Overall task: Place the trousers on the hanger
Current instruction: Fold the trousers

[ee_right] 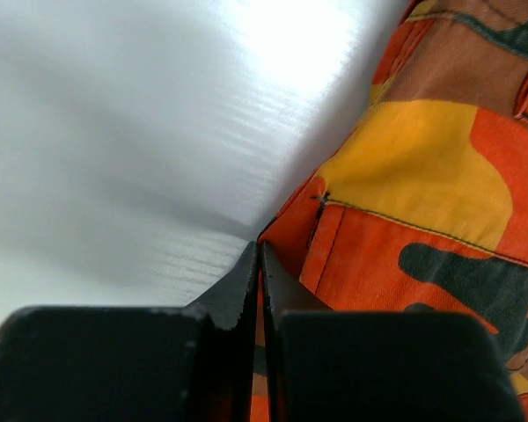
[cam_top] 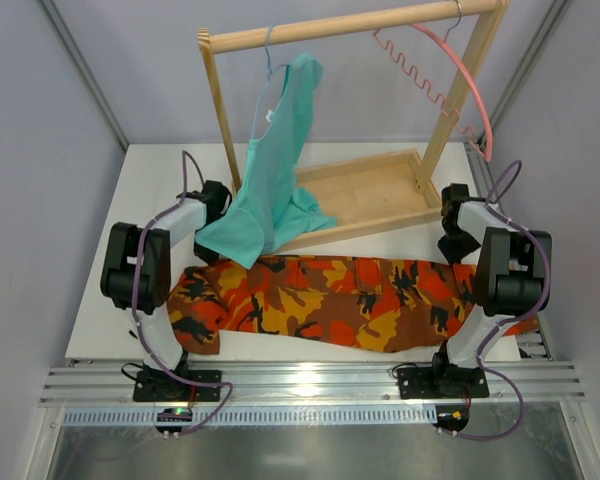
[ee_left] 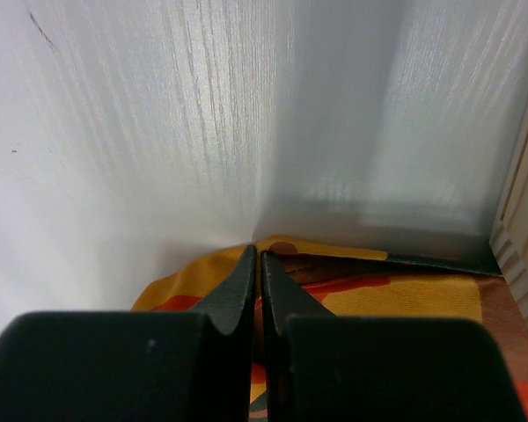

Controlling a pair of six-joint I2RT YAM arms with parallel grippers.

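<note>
Top view: the trousers (cam_top: 330, 300) lay flat on the table (cam_top: 160, 170), spanning from my left pincer (cam_top: 218, 215) to my right pincer (cam_top: 458, 245). The hanger (cam_top: 460, 70) hung on the rack (cam_top: 350, 25), beyond and above my right pincer.

Left wrist view: my left pincer (ee_left: 257, 264) was pressed together, pinching the trousers' (ee_left: 378, 290) edge.

Right wrist view: my right pincer (ee_right: 258, 259) was pinching the trousers' (ee_right: 422, 193) edge, with the cloth spreading to its right.
</note>
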